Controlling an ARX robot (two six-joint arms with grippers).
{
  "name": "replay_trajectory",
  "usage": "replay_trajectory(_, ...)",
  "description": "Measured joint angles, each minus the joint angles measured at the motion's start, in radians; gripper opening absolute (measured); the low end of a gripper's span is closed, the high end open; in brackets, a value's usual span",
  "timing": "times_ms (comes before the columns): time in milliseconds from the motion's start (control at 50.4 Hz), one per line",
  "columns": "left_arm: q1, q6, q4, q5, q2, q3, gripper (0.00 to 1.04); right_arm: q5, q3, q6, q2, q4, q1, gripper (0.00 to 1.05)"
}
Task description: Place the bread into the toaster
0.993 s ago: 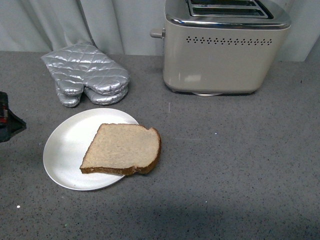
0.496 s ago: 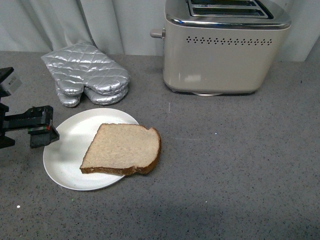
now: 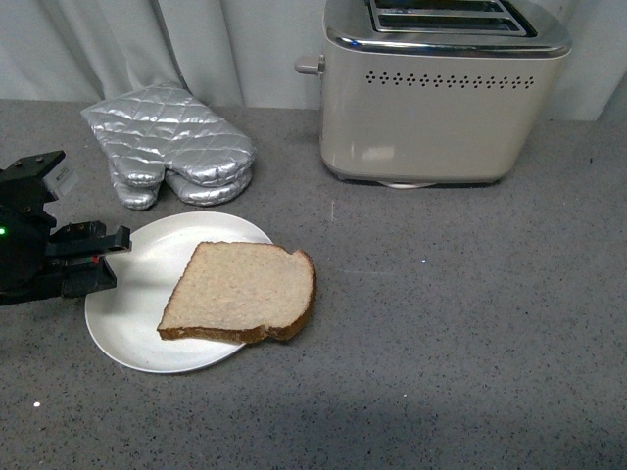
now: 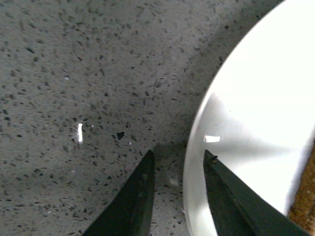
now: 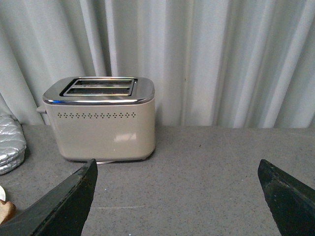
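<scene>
Your bread (image 3: pixel 240 292) lies flat on the white plate (image 3: pixel 127 304) at the near left of the worktop (image 3: pixel 470 323). Its long axis runs roughly left to right, and the rounded crust end points right and pokes out past the plate's rim. The left gripper (image 3: pixel 110 258) is just left of it, low at the plate's left rim. The left wrist view shows its jaws part-way open and empty, one over the plate's edge and the other over bare worktop. So the slice lies to the right of those jaws, across the bare part of the plate, and its straight left edge is the one they meet first. This arm is plainly the nearer one. The right gripper (image 5: pixel 177 169) is out of the front view; its own camera shows its jaws spread wide with nothing in them, looking across at the toaster (image 3: pixel 441 98). The toaster stands at the far right, well apart from the plate, with its lever knob on its left side (both top slots look empty, as far as you can see). By count: one slice, one plate, one toaster with two slots, and two silver oven mitts (image 3: pixel 171 142) piled together just beyond the plate.
</scene>
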Motion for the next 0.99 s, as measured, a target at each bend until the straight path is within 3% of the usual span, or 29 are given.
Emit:
replay_trajectory(139, -0.011, -0.034, -0.006, 0.04, -0.002, 0.003, 0.03, 0.0, 0.0, 0.0, 0.0, 0.0, 0.0, 0.95)
replay_trajectory(397, -0.061, -0.18, -0.056, 0.156, -0.071, -0.002, 0.03, 0.0, 0.0, 0.0, 0.0, 0.0, 0.0, 0.95)
replay_trajectory(556, -0.162, -0.287, -0.03, 0.204, -0.1, 0.006, 0.03, 0.0, 0.0, 0.0, 0.0, 0.0, 0.0, 0.95)
replay_trajectory(794, -0.352, -0.412, -0.018, 0.172, 0.008, 0.156, 0.03, 0.0, 0.0, 0.0, 0.0, 0.0, 0.0, 0.95)
replay_trajectory(993, -0.459, -0.478, -0.056, 0.14, 0.139, 0.297, 0.03, 0.0, 0.0, 0.0, 0.0, 0.0, 0.0, 0.95)
